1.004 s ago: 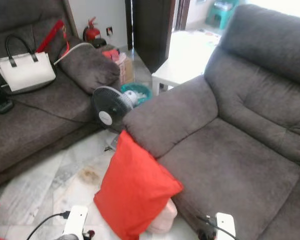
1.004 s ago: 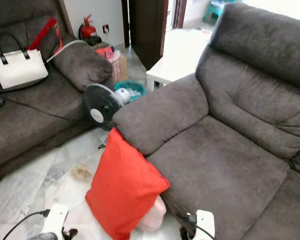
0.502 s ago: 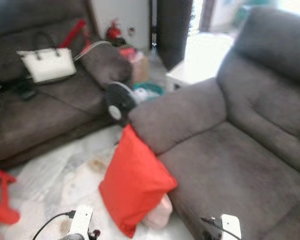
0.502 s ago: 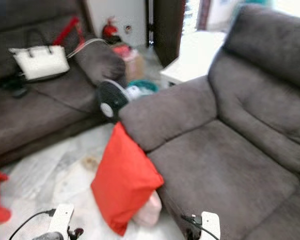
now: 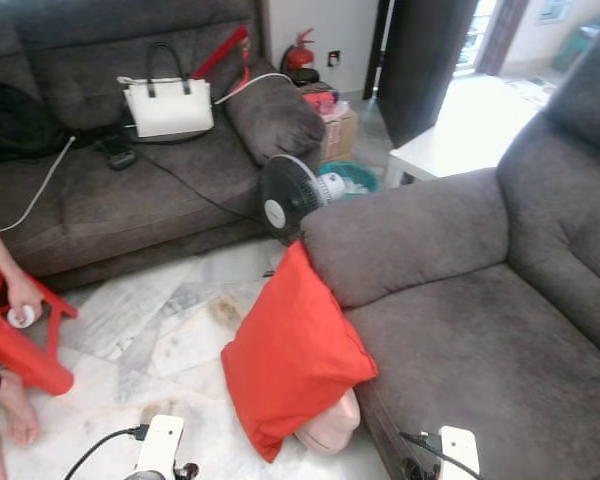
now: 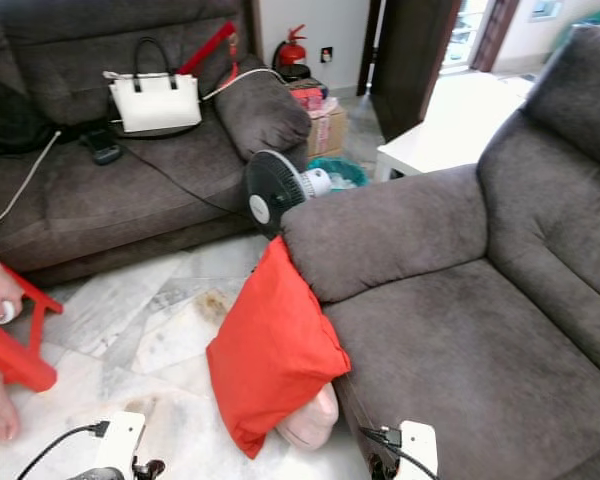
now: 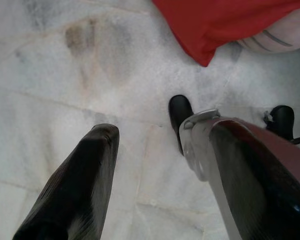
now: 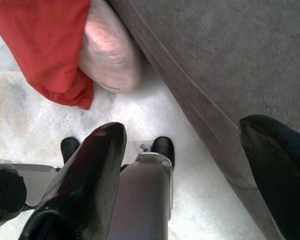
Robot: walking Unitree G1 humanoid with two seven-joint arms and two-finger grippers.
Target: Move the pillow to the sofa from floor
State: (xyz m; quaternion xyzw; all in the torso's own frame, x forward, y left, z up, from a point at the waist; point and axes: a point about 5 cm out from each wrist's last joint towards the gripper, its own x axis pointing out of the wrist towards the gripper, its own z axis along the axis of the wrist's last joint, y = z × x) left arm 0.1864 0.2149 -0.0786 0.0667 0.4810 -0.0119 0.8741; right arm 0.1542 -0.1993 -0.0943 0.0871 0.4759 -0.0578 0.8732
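A red pillow [image 5: 292, 365] stands tilted on the marble floor [image 5: 170, 330], its upper corner leaning against the armrest of the grey sofa [image 5: 450, 290] at my right. One pink cushion [image 5: 330, 430] lies on the floor tucked behind its lower edge, touching both the pillow and the sofa's base.

My left gripper [image 7: 155, 170] hangs above bare floor near the pillow's bottom corner, its two black fingers spread apart and holding nothing. My right gripper [image 8: 185, 165] hangs beside the sofa's front edge, close to the pink cushion, its two fingers likewise wide apart and empty.

Just past the armrest one small black fan [image 5: 288, 195] stands on the floor, with a teal basket [image 5: 350, 180] behind it. A second grey sofa [image 5: 110, 190] runs along the far wall; on its seat sit one white handbag [image 5: 168, 105] with black handles, one dark bag [image 5: 15, 120] and a trailing cable. One red fire extinguisher [image 5: 300, 55] stands in the corner by a dark door. One white side table [image 5: 450, 150] sits beyond the armrest.

At my far left a person's hand [image 5: 22, 300] rests on a red stool [image 5: 15, 340], with a bare foot [image 5: 15, 415] below.
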